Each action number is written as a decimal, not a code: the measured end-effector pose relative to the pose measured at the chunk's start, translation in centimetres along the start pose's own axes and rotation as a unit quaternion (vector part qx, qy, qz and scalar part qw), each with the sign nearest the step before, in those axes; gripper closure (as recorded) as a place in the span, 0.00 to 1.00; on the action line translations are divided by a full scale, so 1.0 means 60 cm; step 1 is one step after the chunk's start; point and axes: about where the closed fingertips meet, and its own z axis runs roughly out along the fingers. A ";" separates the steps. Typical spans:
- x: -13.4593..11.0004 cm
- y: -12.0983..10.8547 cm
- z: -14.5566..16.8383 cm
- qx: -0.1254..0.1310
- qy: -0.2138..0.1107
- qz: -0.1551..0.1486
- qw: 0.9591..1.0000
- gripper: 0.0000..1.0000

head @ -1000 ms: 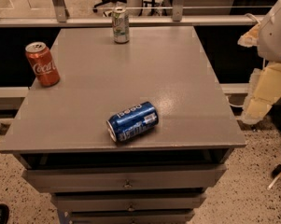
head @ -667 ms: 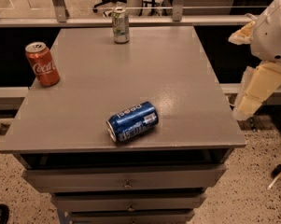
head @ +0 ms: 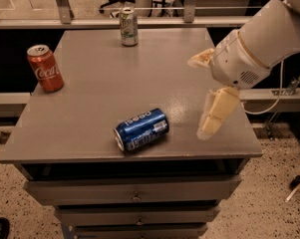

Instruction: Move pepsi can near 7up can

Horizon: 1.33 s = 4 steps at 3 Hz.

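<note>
Pepsi can point(head: 141, 129) lies on its side near the front edge of the worktop point(head: 94, 91), free to roll. It looks like thin, slick aluminium, best pinched gently across its middle. 7up can point(head: 128, 27) stands at the back edge. Gripper point(head: 199, 97) hovers over the right edge, fingers spread, holding nothing. Drawers point(head: 134, 189) below are closed, contents hidden.

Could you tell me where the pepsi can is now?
In the camera view, the pepsi can lies on its side near the table's front edge, the gripper hovering to its right.
</note>
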 end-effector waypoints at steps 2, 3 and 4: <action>-0.036 0.035 0.105 -0.063 -0.038 -0.024 0.997 0.00; -0.052 0.047 0.149 -0.076 -0.046 -0.031 0.996 0.00; -0.062 0.049 0.177 -0.078 -0.048 -0.033 0.995 0.00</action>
